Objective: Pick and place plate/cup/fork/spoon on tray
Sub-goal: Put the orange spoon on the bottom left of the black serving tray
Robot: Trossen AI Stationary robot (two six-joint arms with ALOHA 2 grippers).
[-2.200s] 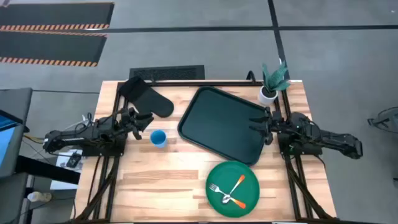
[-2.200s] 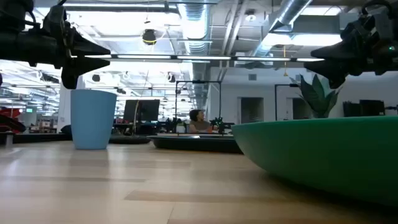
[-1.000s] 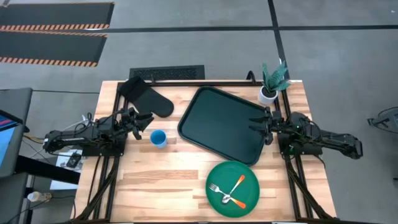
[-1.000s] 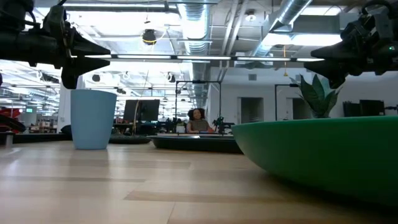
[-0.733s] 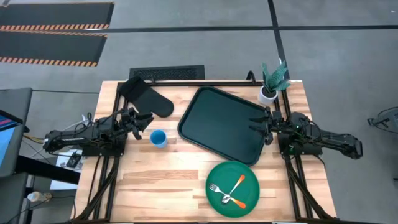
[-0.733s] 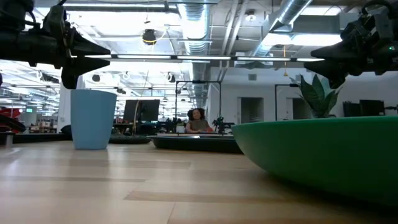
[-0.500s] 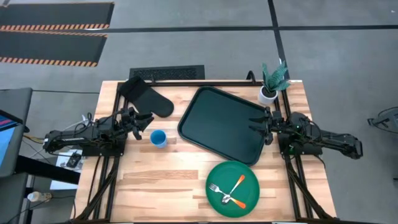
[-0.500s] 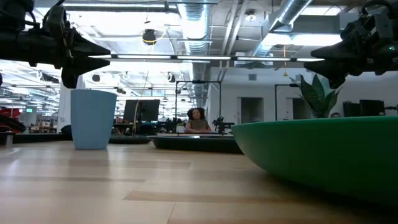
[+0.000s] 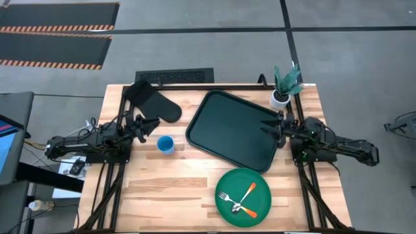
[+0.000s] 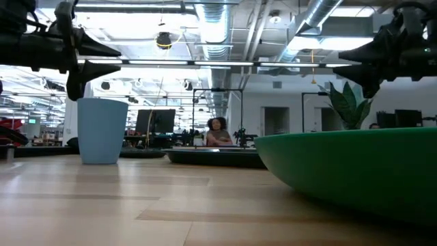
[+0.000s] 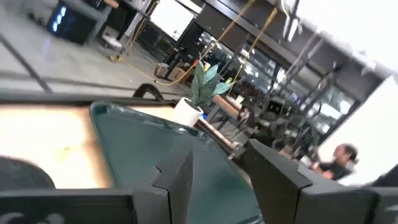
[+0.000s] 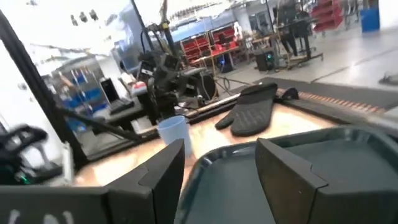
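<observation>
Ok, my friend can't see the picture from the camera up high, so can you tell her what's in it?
A wooden table from above: an empty dark tray in the middle, a green plate near the front holding a fork and spoon. A blue cup stands left of the tray. The left gripper and right gripper hover open, holding nothing.

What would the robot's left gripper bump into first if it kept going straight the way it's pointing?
Probably nothing on the table. The left gripper, open, hangs in the air pointing across the tray toward the right gripper. It passes beside the cup, so the other gripper seems first, though height is hard to judge.
</observation>
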